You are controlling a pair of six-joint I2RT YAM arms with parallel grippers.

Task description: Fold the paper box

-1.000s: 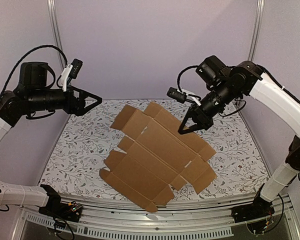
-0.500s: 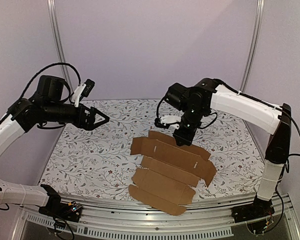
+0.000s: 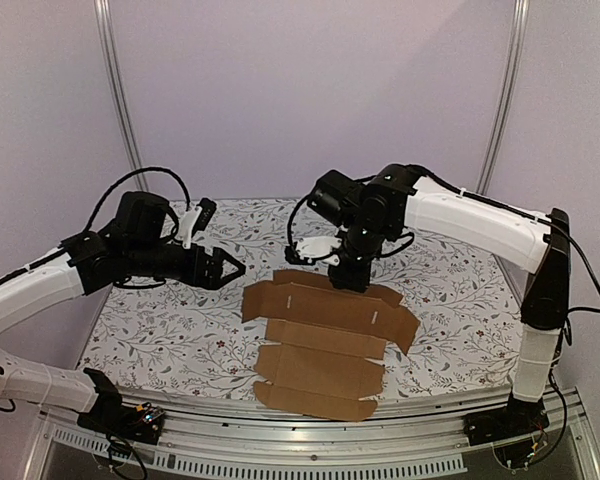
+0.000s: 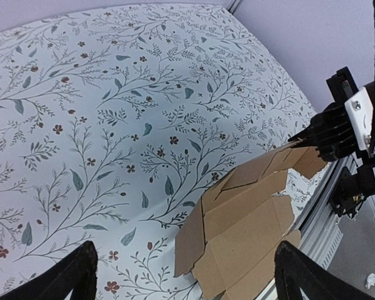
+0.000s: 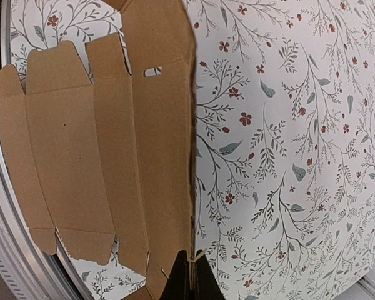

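Note:
The paper box (image 3: pixel 325 340) is a flat brown die-cut cardboard sheet with flaps, unfolded, with its far edge held up off the floral table near the table's front middle. It also shows in the left wrist view (image 4: pixel 250 231) and the right wrist view (image 5: pixel 106 156). My right gripper (image 3: pixel 348 283) stands over the sheet's far edge and is shut on that edge, the card pinched between its fingertips (image 5: pixel 189 278). My left gripper (image 3: pixel 232 270) is open and empty, hovering just left of the sheet's far left corner, with its fingers (image 4: pixel 72 278) spread wide above the table.
The floral table cover (image 3: pixel 170 320) stretches left and right of the sheet. A metal rail (image 3: pixel 310 425) runs along the front edge. Purple walls close the back and sides.
My right gripper has dragged the sheet toward the front middle and turned it square to the table edge. My left arm has swung right and down toward the sheet's left corner.

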